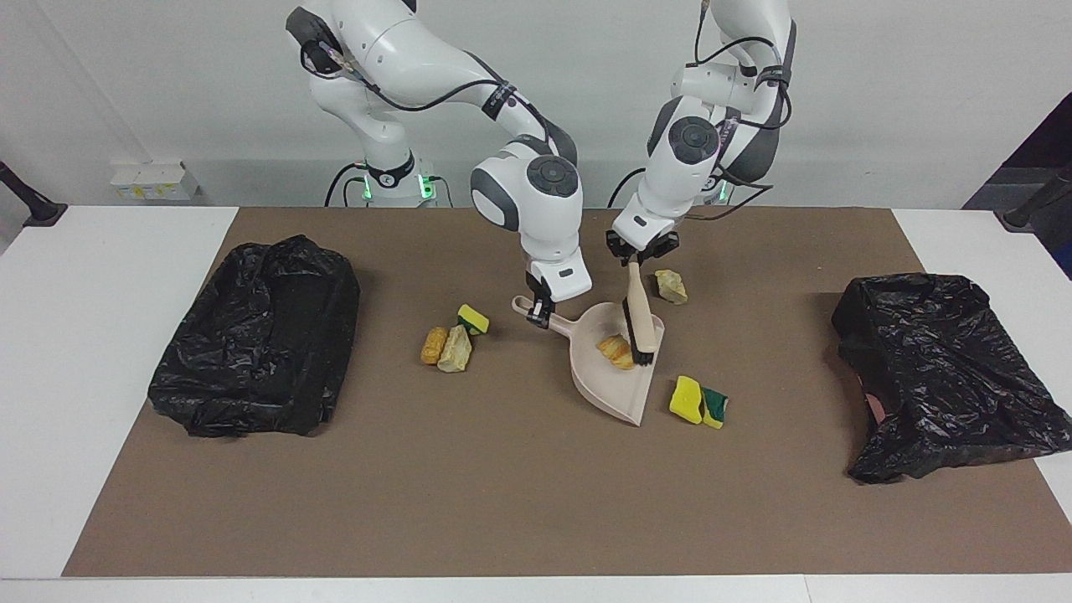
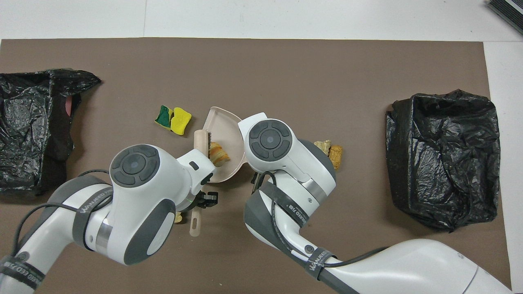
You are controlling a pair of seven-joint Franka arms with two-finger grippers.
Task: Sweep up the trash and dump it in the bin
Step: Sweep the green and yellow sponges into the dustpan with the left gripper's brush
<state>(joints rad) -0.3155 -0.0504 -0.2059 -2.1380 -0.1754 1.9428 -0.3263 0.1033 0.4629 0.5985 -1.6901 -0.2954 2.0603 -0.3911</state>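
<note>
An orange-brown bread-like piece (image 1: 617, 351) lies inside the beige dustpan (image 1: 605, 382), touching the bristles of the brush (image 1: 641, 321). The left claw (image 1: 640, 256) is clamped on the brush handle above the pan; the right claw (image 1: 540, 306) is closed on the dustpan's handle. Two yellow-and-green sponge chunks (image 1: 698, 401) sit just beside the pan's mouth, and a pale rock-like piece (image 1: 670, 286) lies nearer the robots. Three more lumps (image 1: 455, 339) cluster toward the right arm's end, with black-bagged bins (image 1: 255, 335) at both ends of the bench.

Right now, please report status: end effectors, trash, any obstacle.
Left end effector shut on brush. Right end effector shut on dustpan handle. One bread-like piece in dustpan; sponge chunks beside its mouth. Nothing blocking.
</note>
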